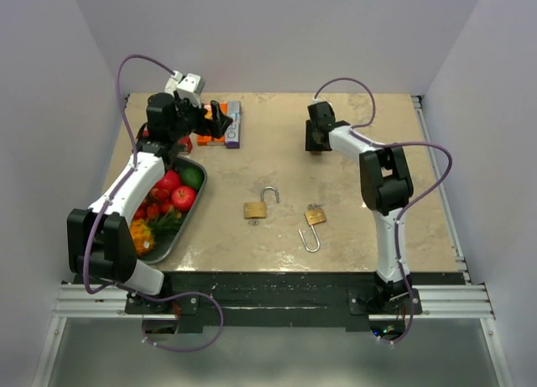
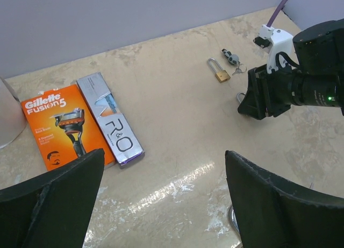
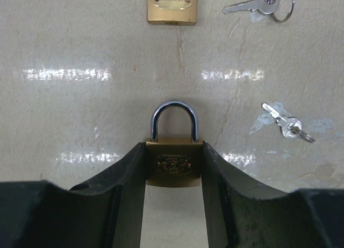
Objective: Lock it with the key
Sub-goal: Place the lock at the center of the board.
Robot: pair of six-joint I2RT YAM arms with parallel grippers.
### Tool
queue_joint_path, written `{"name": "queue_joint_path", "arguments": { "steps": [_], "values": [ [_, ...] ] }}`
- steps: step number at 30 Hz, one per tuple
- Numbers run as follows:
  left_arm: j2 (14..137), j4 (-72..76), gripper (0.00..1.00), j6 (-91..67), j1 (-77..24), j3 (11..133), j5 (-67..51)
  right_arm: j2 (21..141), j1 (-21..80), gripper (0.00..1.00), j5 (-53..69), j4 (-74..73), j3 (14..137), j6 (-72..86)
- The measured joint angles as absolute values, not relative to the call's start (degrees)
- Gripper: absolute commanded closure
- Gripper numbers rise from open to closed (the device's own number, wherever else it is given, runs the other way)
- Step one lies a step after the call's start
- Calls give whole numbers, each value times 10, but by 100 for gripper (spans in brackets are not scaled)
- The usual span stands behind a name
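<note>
Table (image 1: 277, 156) bare in its back right corner — fruit tray (image 1: 178, 240) and razor boxes (image 1: 233, 131) crowd the left.

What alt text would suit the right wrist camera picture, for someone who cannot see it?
The right gripper clamps its two black fingers on a small brass padlock with a closed silver shackle. Beyond it, on the beige stone-patterned table, lie a second brass padlock, cut off by the top edge, an upper silver key ring and a lower silver key ring.
</note>
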State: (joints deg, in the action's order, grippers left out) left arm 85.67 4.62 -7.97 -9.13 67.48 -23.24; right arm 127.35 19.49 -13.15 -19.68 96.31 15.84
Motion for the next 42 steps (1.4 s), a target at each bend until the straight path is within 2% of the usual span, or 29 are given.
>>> {"name": "queue_joint_path", "arguments": {
  "steps": [3, 5, 8, 11, 13, 23, 32, 35, 39, 42],
  "values": [
    [857, 46, 3, -80, -91, 675, -233, 1281, 194, 81, -139, -192, 971, 161],
    [857, 46, 2, -80, -91, 675, -234, 1282, 194, 73, -142, -192, 972, 161],
    [858, 46, 1, -80, -91, 675, -234, 1282, 194, 46, -147, -193, 973, 161],
    [860, 46, 1, -79, -91, 675, -237, 1282, 194, 35, -151, -193, 973, 163],
    [863, 45, 1, -79, -91, 675, -240, 1282, 194, 23, -151, -192, 974, 165],
    [890, 2, 1, -48, -91, 675, -310, 1239, 192, 1, -119, -155, 939, 139],
    [874, -23, 1, 46, -91, 650, -376, 981, 194, 1, -73, -124, 783, 9],
    [860, -24, 1, 65, -91, 628, -389, 892, 193, 1, 8, -153, 721, -65],
    [851, -26, 1, 79, -91, 612, -410, 804, 194, 1, 148, -230, 642, -253],
    [851, -27, 1, 81, -91, 611, -418, 794, 204, 9, 189, -317, 619, -361]
  ]
}}
